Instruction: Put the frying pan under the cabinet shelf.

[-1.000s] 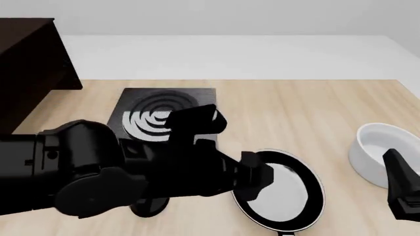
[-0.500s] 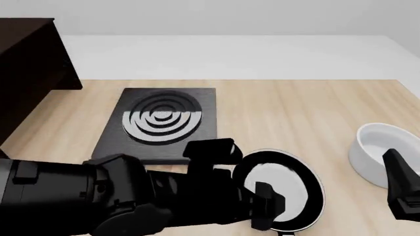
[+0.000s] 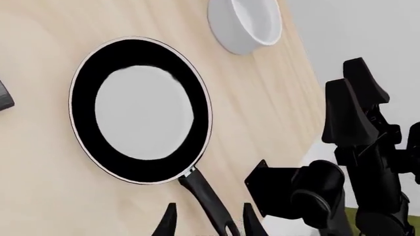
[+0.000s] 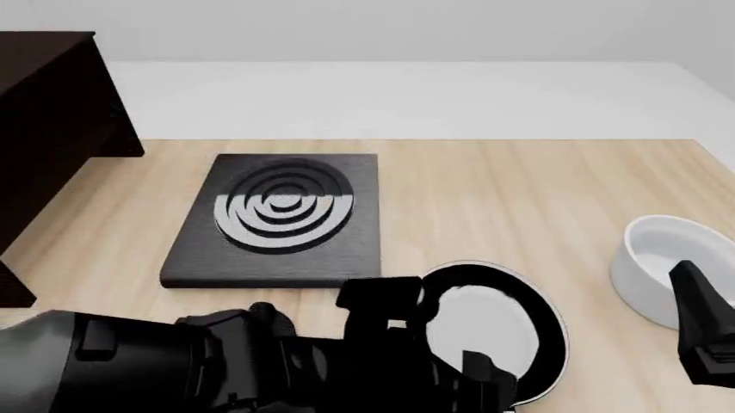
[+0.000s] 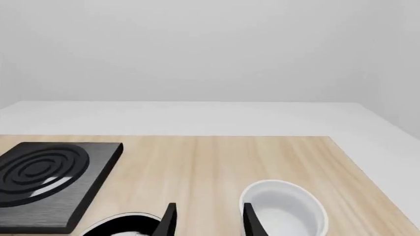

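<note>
Frying pan [image 3: 141,110] flat on table; cabinet shelf [image 4: 46,146] far left.

- On the table [image 4: 517,181]: frying pan [image 4: 546,331] near the front edge, right of centre.
- Behind and left of the pan: square plate [image 4: 281,215], well apart from it.
- Right of the pan, near the table's right edge: bowl [image 4: 655,254].
- At the far left: cabinet shelf [image 4: 46,129].
- Straddling the pan's handle [image 3: 206,201]: left end effector [image 3: 206,227], at the pan's near side.
- Just before the bowl: right end effector [image 5: 206,219].
</note>
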